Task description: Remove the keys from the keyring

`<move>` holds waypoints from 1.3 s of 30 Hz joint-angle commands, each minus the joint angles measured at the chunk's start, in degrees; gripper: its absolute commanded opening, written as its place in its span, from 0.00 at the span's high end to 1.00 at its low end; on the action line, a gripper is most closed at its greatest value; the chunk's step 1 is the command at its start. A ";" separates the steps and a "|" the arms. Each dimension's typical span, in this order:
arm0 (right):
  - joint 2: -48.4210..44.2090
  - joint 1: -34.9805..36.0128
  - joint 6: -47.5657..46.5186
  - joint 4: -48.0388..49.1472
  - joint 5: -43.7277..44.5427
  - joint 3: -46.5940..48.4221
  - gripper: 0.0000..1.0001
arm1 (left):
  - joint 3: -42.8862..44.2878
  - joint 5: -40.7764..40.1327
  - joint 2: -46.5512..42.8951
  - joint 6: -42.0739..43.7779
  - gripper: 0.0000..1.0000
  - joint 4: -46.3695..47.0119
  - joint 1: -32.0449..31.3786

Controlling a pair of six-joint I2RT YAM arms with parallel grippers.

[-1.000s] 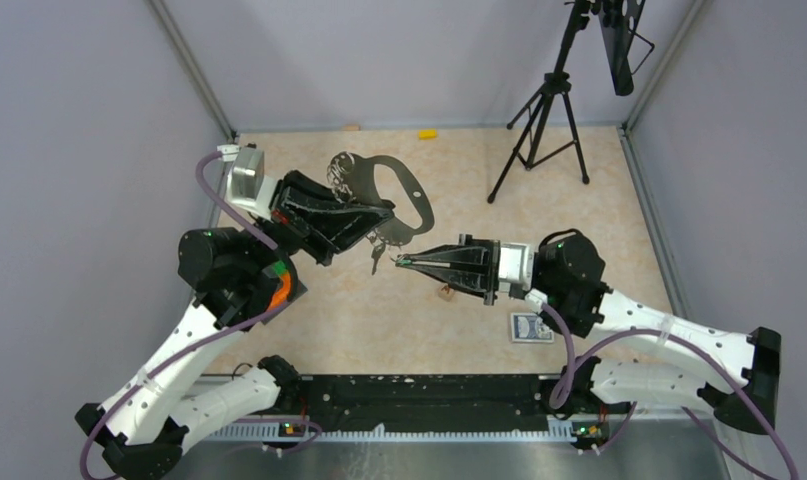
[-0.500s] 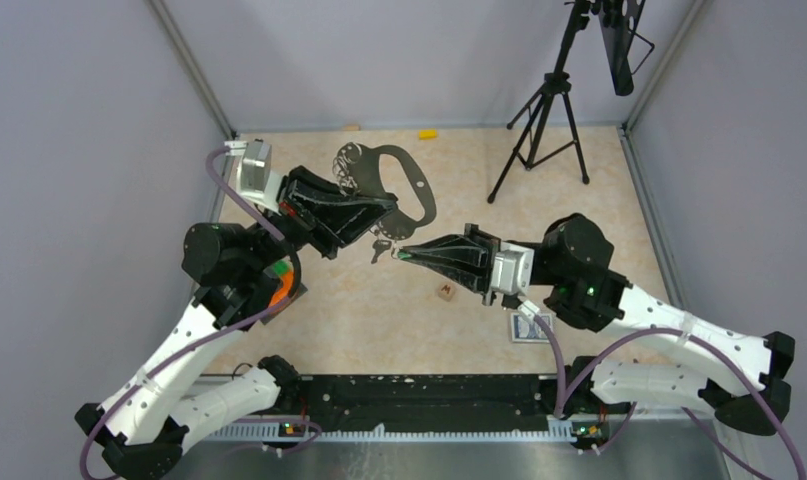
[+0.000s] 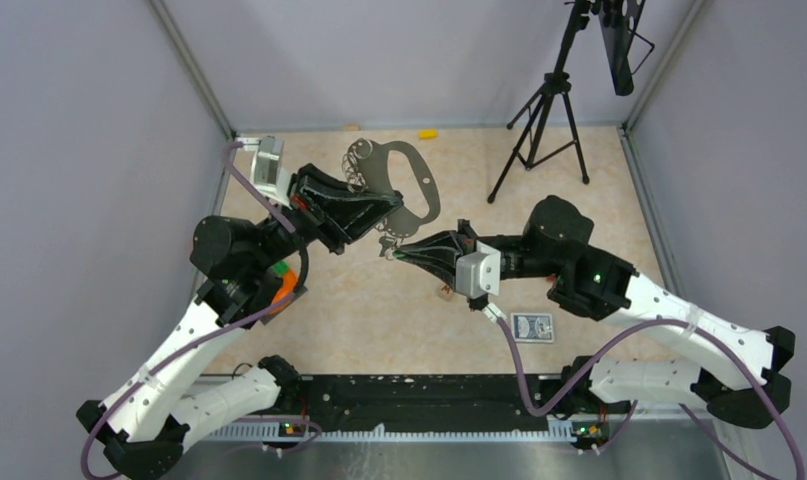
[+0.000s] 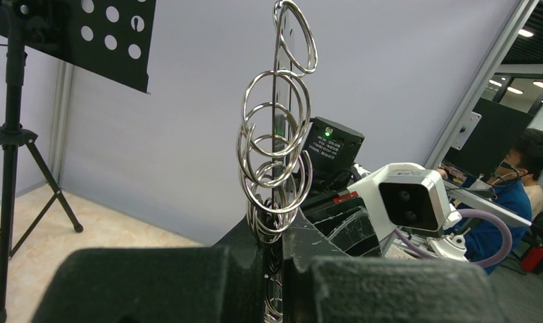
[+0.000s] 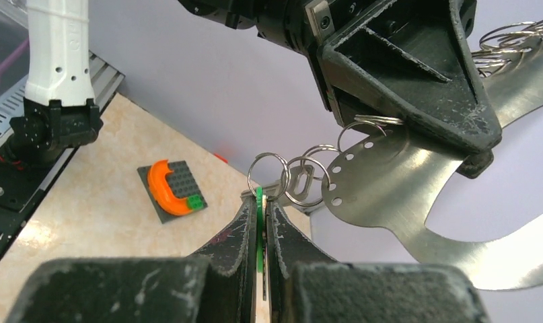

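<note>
Left hand [image 3: 384, 207] clamped shut on keyring [image 5: 389, 195], held in the air. Right hand [image 5: 260, 202], just beside keyring's holed edge, pinched shut on green key [image 5: 259, 235]. Key linked to keyring by small rings [image 5: 302, 178]. Seemingly none removed yet.

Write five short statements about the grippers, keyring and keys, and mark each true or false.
1. The left gripper is clamped on the keyring. True.
2. The right gripper is open and empty. False: it is shut on the green key.
3. The keyring lies flat on the table. False: the left gripper holds it up off the table.
4. Wire rings hang through the keyring's holes. True.
5. The black tripod stands beside the left arm. False: it stands at the far right.
</note>
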 commanded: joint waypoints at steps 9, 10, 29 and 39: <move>2.79 2.18 -9.50 -12.21 5.36 7.10 1.00 | 2.02 -2.73 -0.18 2.10 1.00 -0.78 0.18; 2.89 2.35 -9.67 -12.21 5.61 7.08 1.00 | 1.98 -2.87 -0.13 2.12 1.00 -0.98 0.18; -6.45 2.60 4.53 8.81 10.82 -9.88 0.63 | 1.56 -4.68 -0.88 2.95 1.00 -1.18 0.17; -10.89 2.56 23.31 30.25 20.28 -19.64 0.54 | 1.35 -5.71 -0.66 3.31 1.00 -0.73 0.18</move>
